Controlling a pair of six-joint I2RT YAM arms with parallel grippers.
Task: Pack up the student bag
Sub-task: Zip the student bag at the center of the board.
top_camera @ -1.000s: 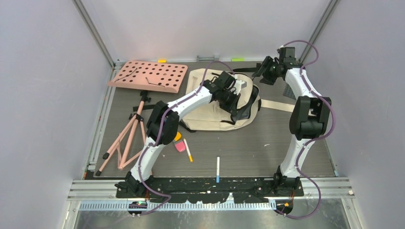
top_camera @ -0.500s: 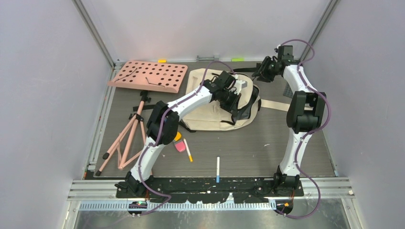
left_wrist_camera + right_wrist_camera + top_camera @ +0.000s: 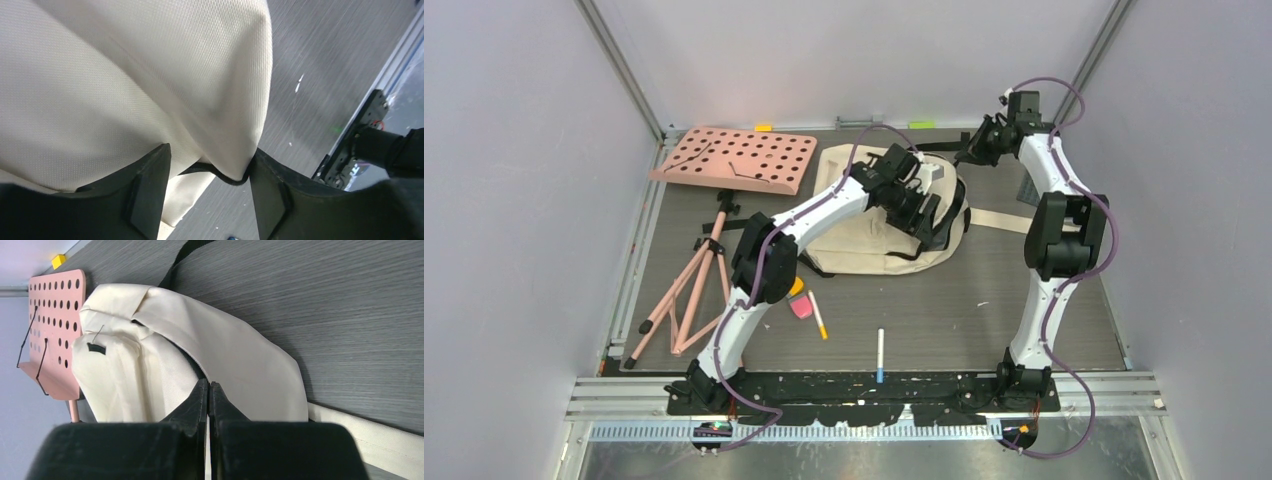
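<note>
Jaws of your left gripper (image 3: 207, 155) stand spread in the left wrist view. A hanging fold of the cream student bag (image 3: 125, 75) sits between its two black fingers, above the grey table (image 3: 320, 65). In the right wrist view, your right gripper (image 3: 208, 385) has its jaws pressed together, tips at the bag's dark opening edge; whether they pinch fabric cannot be told. From above, the bag lies at the table's far middle, just right of a pink perforated board (image 3: 734, 158).

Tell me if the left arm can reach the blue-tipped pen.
Probably yes: the pen lies alone near the arm bases; the left gripper is open, though astride the bag edge.
</note>
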